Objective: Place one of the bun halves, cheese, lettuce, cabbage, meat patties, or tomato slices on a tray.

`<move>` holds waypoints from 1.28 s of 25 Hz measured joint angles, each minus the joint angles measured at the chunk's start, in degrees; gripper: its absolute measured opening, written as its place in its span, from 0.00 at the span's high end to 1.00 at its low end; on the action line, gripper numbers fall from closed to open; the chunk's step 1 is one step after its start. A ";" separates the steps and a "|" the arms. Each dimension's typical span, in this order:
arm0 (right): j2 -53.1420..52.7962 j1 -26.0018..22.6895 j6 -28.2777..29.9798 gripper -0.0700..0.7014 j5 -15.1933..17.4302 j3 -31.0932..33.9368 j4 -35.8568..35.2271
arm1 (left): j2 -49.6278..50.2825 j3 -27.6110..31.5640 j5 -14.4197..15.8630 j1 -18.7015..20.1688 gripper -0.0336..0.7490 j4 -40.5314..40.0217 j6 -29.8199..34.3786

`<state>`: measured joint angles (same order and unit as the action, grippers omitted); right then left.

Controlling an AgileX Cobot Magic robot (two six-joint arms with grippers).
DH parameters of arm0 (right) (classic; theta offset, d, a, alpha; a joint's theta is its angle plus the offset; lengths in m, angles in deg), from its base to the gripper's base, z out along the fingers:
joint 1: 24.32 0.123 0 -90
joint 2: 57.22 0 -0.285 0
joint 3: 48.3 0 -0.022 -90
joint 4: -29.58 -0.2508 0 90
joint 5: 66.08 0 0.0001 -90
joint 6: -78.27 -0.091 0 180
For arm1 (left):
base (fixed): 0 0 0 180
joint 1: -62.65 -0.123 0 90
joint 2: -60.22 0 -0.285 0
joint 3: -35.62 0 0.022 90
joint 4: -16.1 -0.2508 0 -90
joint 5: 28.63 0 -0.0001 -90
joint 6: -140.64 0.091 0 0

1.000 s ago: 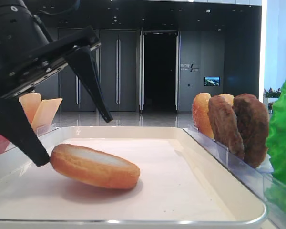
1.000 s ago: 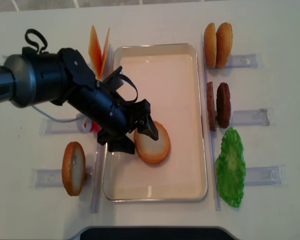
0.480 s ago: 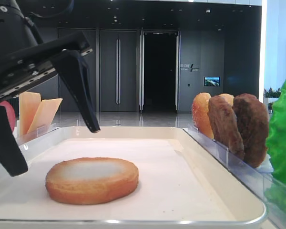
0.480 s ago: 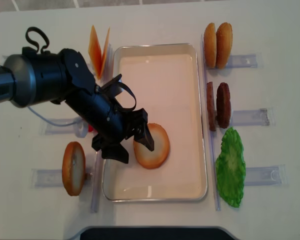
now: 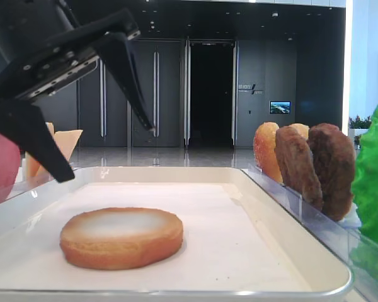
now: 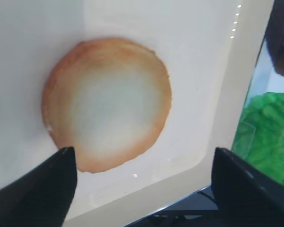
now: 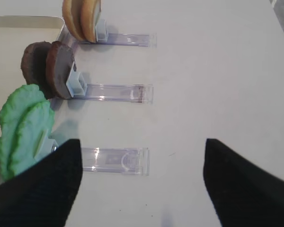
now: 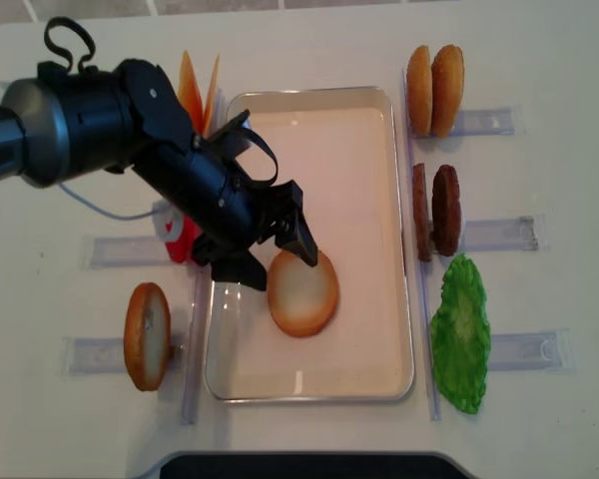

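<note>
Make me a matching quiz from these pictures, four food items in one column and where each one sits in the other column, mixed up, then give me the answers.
Items
1. bun half
2. lettuce
3. meat patties
4. cheese

Places
A. standing in the middle rack right of the tray
B. lying flat inside the tray
C. standing left of the tray's far corner
D. in the nearest rack right of the tray

Pairs: 1-B, 2-D, 3-A, 4-C
</note>
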<state>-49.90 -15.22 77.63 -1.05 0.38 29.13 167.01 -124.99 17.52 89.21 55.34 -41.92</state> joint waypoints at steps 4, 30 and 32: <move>0.00 0.00 0.00 0.22 0.00 0.00 0.00 | -1.61 -3.89 1.45 0.00 0.07 -1.09 0.00; 0.00 0.00 0.00 0.22 0.00 0.00 0.00 | -3.24 -21.14 14.42 0.00 0.07 -35.94 -12.63; 0.00 0.00 0.00 0.22 0.00 0.00 0.00 | -3.24 -22.23 17.24 0.00 0.07 -42.40 -13.85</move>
<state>-49.90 -15.22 77.63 -1.05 0.38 29.13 163.77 -147.22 34.76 89.21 12.93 -55.77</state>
